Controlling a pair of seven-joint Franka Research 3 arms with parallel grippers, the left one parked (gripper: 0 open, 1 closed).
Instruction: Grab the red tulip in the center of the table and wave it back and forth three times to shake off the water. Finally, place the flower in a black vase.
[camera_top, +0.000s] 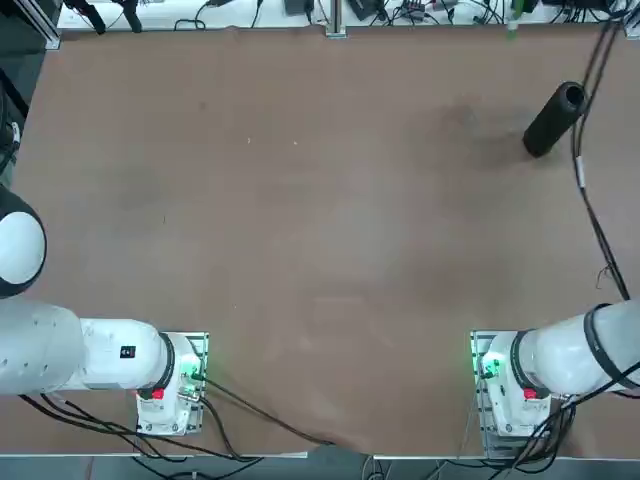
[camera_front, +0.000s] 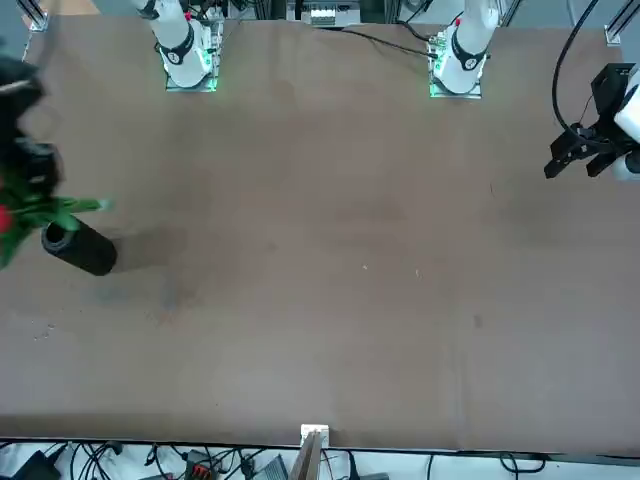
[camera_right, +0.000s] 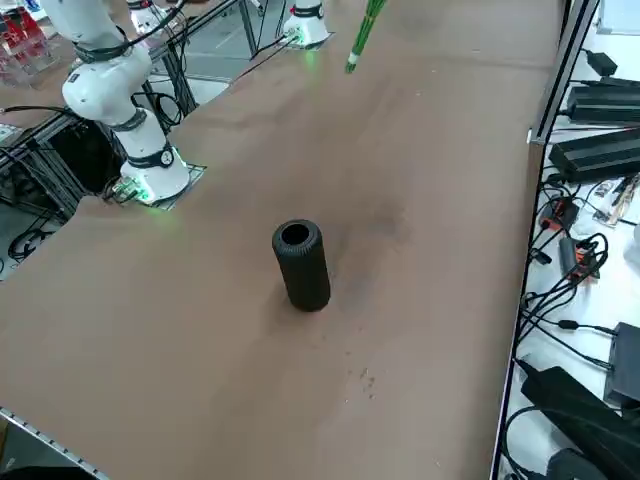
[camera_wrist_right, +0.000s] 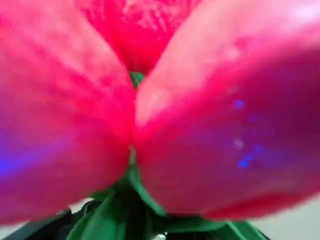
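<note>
The biggest risk, in my judgement, lies with the black vase (camera_front: 82, 248). It stands upright and alone near the far right corner of the counter (camera_top: 300, 200), with nothing to brace it. If the flower comes down off-centre, a push on the rim could tip it over and send it rolling.

Next is the right gripper (camera_front: 28, 165), at the edge of the front view just above and behind the vase. A low or skewed descent could knock the vase with the hand itself.

The red tulip (camera_front: 70, 207) is off the counter, in the air beside the vase mouth. Its buds fill the wrist view (camera_wrist_right: 200, 125), and its thin stem hangs into the side view from above (camera_right: 362, 30). The buds hide the fingers. Since the flower hangs clear of the counter, I take it they are pinching it.

The leaves spread wider than the narrow mouth and could catch on the rim, so the stem might miss and slide down outside. A loose hold on so thin a stem could also let the bunch twist or drop.

The counter is broad, matte brown and plain, with only the vase standing on it. Along its far side run black boxes (camera_right: 600, 100) and loose cables (camera_right: 570, 250), with more cabling at the far edge (camera_top: 400, 12).
</note>
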